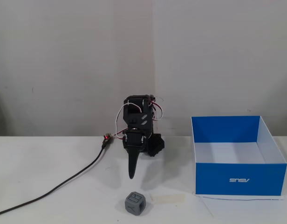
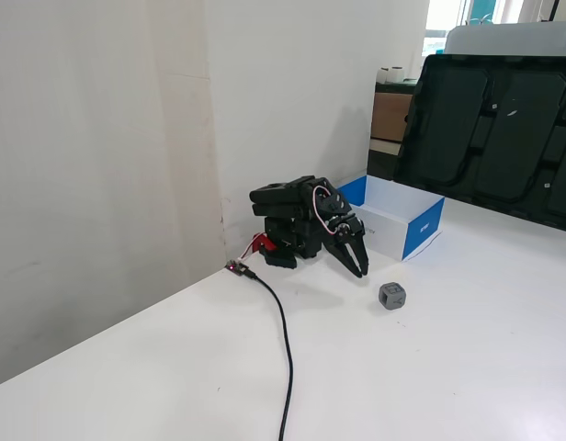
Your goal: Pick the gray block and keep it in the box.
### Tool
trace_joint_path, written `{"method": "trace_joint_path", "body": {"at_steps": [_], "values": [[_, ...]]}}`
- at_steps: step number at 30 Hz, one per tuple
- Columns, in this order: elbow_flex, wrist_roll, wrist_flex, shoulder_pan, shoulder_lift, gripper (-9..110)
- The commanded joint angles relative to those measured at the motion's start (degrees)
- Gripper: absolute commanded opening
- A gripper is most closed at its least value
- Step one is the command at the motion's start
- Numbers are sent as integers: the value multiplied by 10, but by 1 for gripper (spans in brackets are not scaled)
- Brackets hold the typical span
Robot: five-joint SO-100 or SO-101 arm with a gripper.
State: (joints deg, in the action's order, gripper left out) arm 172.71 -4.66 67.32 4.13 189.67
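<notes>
1. The pincer [image 1: 132, 173] hangs pressed together and empty, tip near the bench [image 1: 50, 163], behind the block [image 1: 134, 203].
2. The block sits on the bench, apart from the box [image 1: 236, 179].
3. Spread the fingers first, then reach forward and straddle the block squarely across flat faces.

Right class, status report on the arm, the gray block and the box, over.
Claw shut, empty, pointing down at the table. Gray block on the table, apart from the claw. Box open, empty. Nothing between block and box.
</notes>
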Motion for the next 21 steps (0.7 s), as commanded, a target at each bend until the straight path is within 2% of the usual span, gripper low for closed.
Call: {"method": "trace_joint_path", "body": {"at_steps": [1, 21], "values": [[5, 4, 3, -3, 69, 0], [-33, -8, -4, -14, 62, 0]]}}
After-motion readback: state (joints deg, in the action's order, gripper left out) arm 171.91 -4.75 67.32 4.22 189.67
